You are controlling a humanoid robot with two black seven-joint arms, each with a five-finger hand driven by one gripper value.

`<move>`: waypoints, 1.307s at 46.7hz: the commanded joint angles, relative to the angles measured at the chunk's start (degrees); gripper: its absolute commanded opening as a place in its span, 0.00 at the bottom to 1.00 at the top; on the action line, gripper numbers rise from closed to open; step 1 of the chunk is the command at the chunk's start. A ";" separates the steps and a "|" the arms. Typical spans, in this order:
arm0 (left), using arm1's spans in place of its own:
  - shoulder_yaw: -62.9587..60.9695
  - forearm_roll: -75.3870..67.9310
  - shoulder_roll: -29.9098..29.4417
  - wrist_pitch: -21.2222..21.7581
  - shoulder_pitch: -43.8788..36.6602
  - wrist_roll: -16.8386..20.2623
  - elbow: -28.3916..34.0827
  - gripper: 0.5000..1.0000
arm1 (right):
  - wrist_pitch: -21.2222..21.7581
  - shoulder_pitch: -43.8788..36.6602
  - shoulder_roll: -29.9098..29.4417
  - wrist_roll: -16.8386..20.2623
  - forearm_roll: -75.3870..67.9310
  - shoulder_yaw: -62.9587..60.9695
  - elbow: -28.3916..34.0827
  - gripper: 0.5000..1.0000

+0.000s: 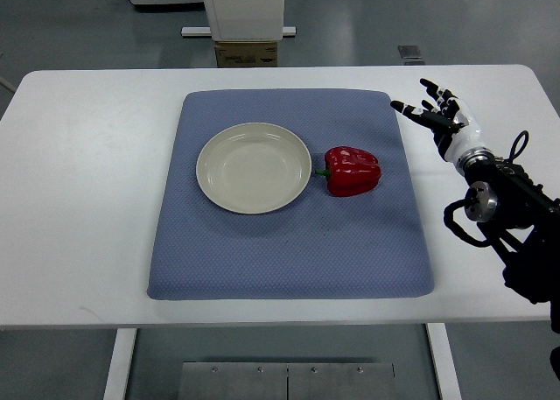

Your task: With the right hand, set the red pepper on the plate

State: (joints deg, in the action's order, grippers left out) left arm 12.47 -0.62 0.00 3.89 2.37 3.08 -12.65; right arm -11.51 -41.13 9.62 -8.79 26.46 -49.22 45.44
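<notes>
on mat (pixel 262 260) | red pepper (pixel 353 171) beside plate (pixel 254 167) | right robot hand (pixel 440 115) spread, empty

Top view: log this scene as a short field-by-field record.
surface: white table with a blue mat laid on it
plate: cream plate on the mat, empty
red pepper: red pepper lying on the mat just right of the plate, stem toward the rim
right hand: right hand above the table at the mat's far right corner, fingers spread, holding nothing
left hand: not in view
task state: pepper not yet grasped or on the plate
</notes>
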 commanded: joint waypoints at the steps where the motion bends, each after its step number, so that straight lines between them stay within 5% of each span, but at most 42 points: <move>1: 0.01 0.01 0.00 0.07 0.00 0.00 0.00 1.00 | 0.00 -0.01 -0.04 0.00 0.00 0.00 0.00 1.00; 61: 0.01 0.01 0.00 -0.02 -0.09 0.09 0.00 1.00 | 0.00 -0.27 0.40 0.09 0.00 0.17 -1.40 1.00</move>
State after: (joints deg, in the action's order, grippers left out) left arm 12.48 -0.61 0.00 3.86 2.29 3.17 -12.65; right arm -11.51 -41.20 9.88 -8.70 26.46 -48.96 44.88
